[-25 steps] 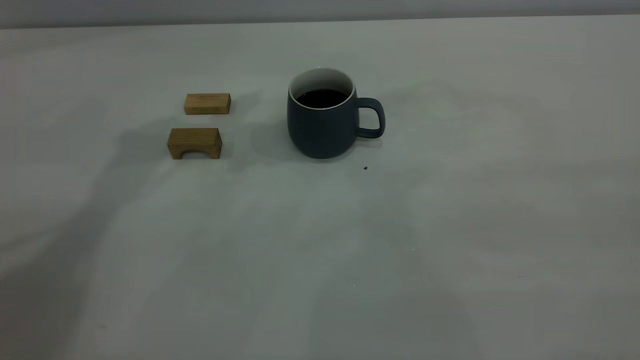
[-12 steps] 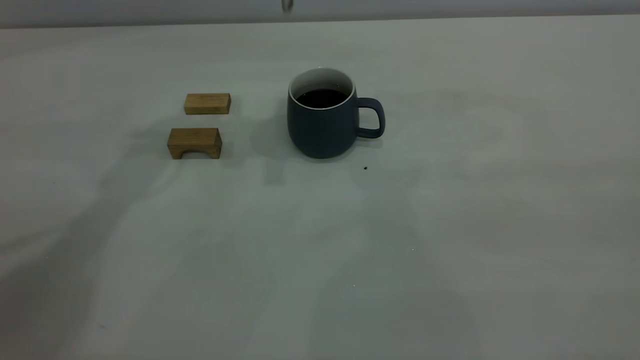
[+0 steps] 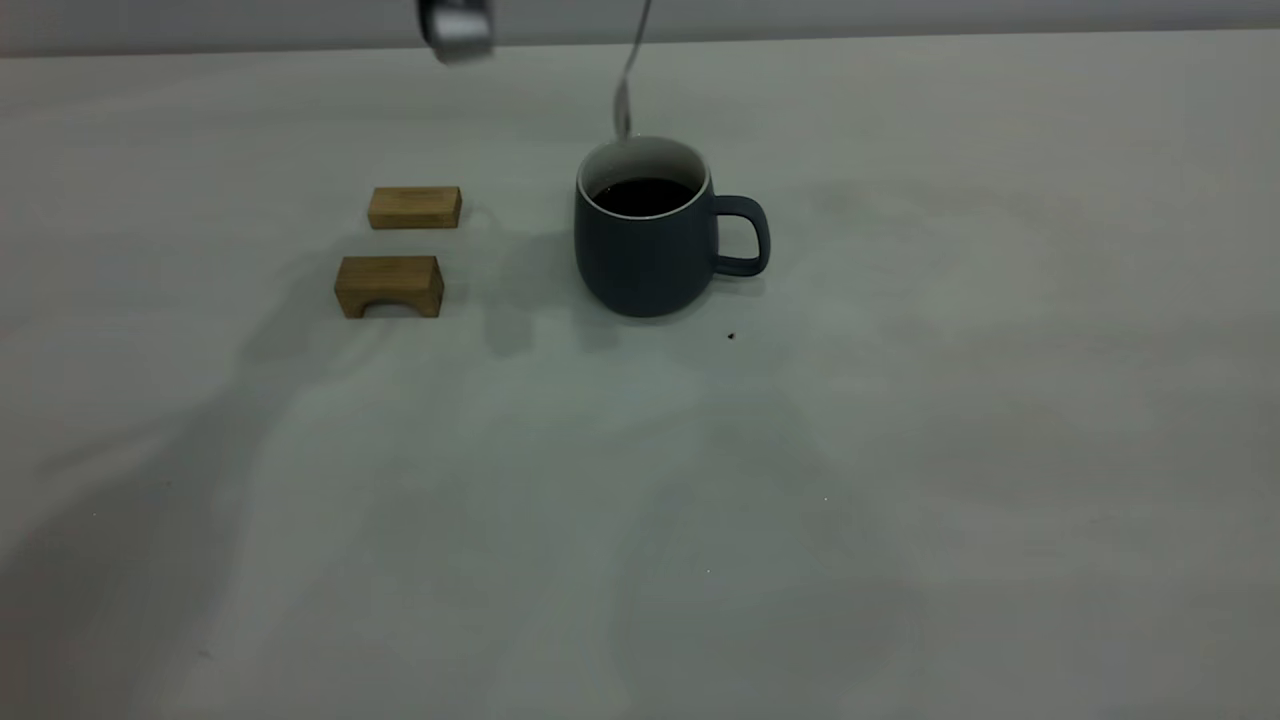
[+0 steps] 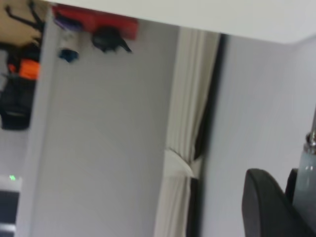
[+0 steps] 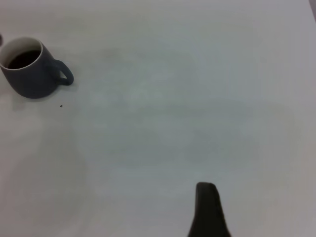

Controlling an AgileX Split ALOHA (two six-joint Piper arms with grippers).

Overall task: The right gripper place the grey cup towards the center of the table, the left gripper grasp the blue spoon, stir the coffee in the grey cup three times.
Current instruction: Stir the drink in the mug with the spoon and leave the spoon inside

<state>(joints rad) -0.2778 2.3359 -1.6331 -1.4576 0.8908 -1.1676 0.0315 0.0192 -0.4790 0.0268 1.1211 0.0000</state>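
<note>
Left jaws: closed on the blue spoon by its pale handle, per the left wrist view.
Left gripper: only a silver part visible, at the top edge of the exterior view.
Right jaws: cannot tell; one dark finger visible, high above bare tabletop.
Spoon bowl: hanging just above the far rim of the grey cup.
Cup: upright mid-tabletop, handle toward the right arm, coffee inside.
Nearby: two wooden blocks left of cup, apart from it; dark speck in front.
Open room: wide bare tabletop right and front.

table — grey cup; two wooden blocks; dark speck
</note>
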